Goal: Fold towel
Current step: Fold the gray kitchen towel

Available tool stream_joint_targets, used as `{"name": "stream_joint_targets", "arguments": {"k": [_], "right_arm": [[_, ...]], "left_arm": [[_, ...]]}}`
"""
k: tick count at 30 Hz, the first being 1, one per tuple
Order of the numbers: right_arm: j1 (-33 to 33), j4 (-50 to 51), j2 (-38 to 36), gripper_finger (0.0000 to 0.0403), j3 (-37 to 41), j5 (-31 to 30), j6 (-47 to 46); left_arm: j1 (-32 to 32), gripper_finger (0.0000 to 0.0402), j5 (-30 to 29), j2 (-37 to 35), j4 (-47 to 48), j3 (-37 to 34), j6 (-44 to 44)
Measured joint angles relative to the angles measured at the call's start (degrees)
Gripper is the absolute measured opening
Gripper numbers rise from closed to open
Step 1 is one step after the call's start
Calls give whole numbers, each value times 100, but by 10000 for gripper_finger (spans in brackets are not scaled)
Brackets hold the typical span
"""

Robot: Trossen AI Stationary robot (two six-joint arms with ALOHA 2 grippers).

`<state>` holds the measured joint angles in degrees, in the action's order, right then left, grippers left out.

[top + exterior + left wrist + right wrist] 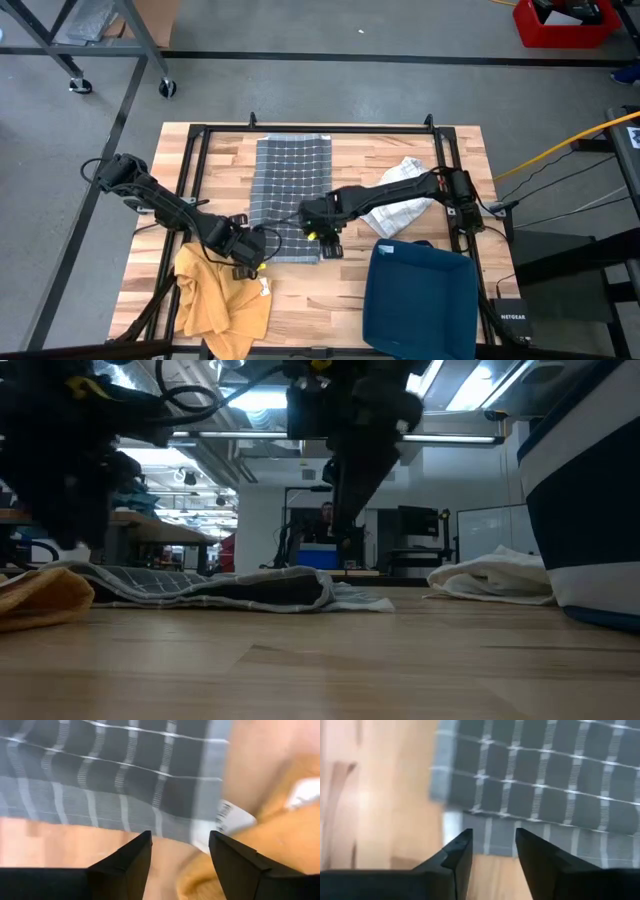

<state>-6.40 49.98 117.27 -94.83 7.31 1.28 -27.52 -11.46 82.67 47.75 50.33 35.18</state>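
On the wooden table [150, 170] we see the grey checked towel [290, 175] lying folded lengthwise at centre, its near edge doubled over; further folds probably remain. We find the left claw [262, 240] and right claw [318, 228] at that near edge, both spread, gripping nothing.

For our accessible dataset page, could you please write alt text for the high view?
Seen from above, a grey checked towel lies flat on a wooden table, with the left hand and right hand open at its near corners. A yellow cloth, white cloth and blue bin sit nearby.
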Motion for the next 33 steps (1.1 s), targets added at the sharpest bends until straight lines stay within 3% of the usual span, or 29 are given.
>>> {"name": "stream_joint_targets", "arguments": {"k": [3, 9, 17, 33], "right_arm": [[-226, 82, 0, 172, 0, -35, 495], [-708, -76, 0, 179, 0, -663, 1424], [-796, -152, 12, 179, 0, -779, 1454], [-874, -146, 22, 179, 0, -776, 1369]], "left_arm": [[-78, 193, 265, 0, -33, 0, -302], [-249, 194, 102, 0, -102, 0, -877], [-258, 194, -123, 48, -757, 0, -662], [-254, 194, -121, 48, -806, 0, -548]]}}
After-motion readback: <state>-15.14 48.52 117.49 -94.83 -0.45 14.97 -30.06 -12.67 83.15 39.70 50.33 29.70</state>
